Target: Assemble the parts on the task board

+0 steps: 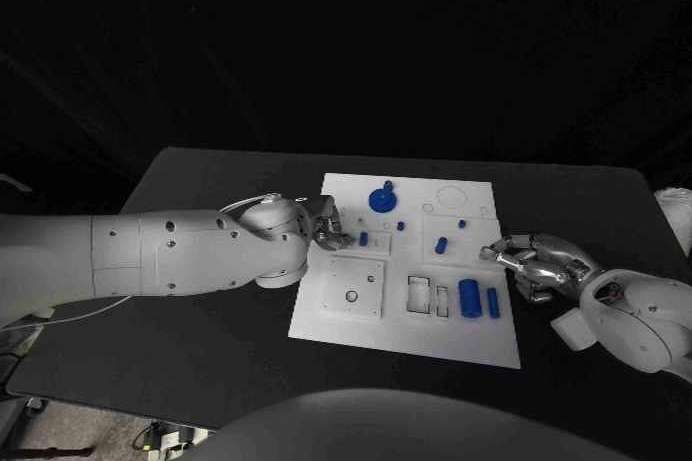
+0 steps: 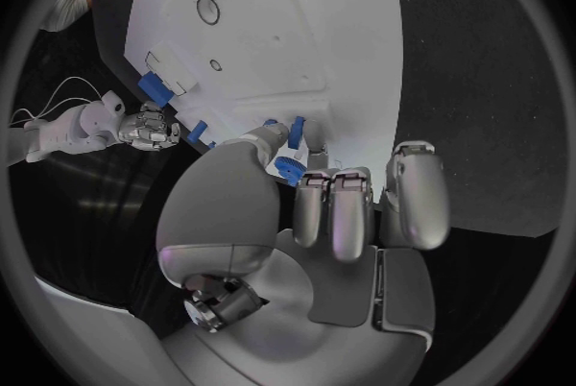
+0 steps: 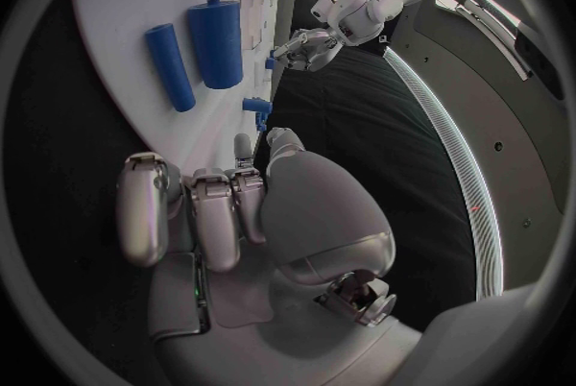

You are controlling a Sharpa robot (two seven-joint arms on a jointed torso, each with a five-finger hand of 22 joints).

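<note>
White board (image 1: 433, 326) is lying mid-table with blue parts on it, the left hand (image 1: 320, 224) pinching a small blue peg (image 1: 364, 239) at nine o'clock, the right hand (image 1: 537, 263) curling closed, empty, at three o'clock.

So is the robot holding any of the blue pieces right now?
The right hand holds nothing. The left hand has its fingertips at a small blue piece on the white board; whether it grips it cannot be told.

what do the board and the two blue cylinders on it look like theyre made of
Task board: looks like matte white plastic, flat and even, no glare. Two blue cylinders: probably plastic too, uniform colour with a smooth, slightly satin surface; could be printed or moulded, can't tell.
</note>
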